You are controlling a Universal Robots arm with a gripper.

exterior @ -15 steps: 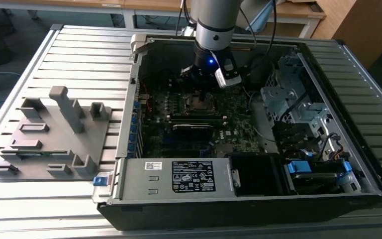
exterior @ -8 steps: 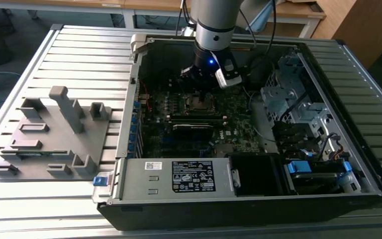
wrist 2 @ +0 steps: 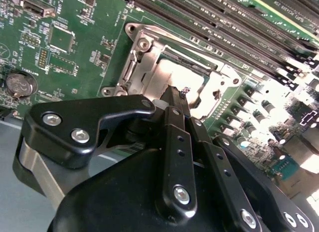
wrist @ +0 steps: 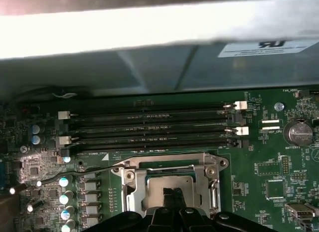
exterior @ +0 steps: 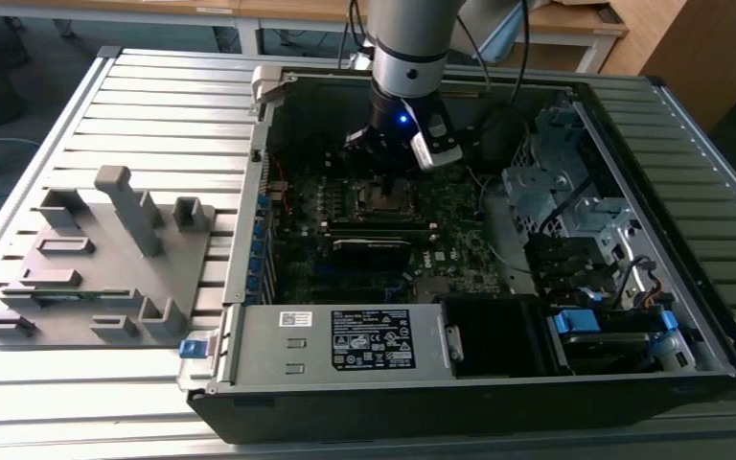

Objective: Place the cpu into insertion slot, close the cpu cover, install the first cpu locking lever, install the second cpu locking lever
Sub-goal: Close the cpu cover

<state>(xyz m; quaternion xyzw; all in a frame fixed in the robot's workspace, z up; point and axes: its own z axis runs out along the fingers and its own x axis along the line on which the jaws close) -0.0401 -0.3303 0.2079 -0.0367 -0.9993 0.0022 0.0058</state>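
My gripper [wrist 2: 179, 93] hangs over the insertion slot [exterior: 381, 198] on the green motherboard [wrist 2: 75, 23], inside the open computer case. Its black fingers [wrist 2: 172, 127] are drawn together to a point, with nothing between them. The tips are just over the dull silver cpu [wrist 2: 172, 70], which lies in the slot; I cannot tell whether they touch it. The silvery cpu cover [wrist: 169, 163] lies flat around the chip, in both wrist views. A thin wire locking lever [wrist: 79, 172] sticks out sideways from one corner of the socket.
Long black memory slots [wrist: 149, 127] run beside the socket, and a coin battery [wrist: 298, 132] sits further along the board. The case's metal walls [exterior: 256, 144] and drive cage [exterior: 560, 201] hem in the arm. A grey fixture plate [exterior: 100, 259] lies at the exterior view's left.
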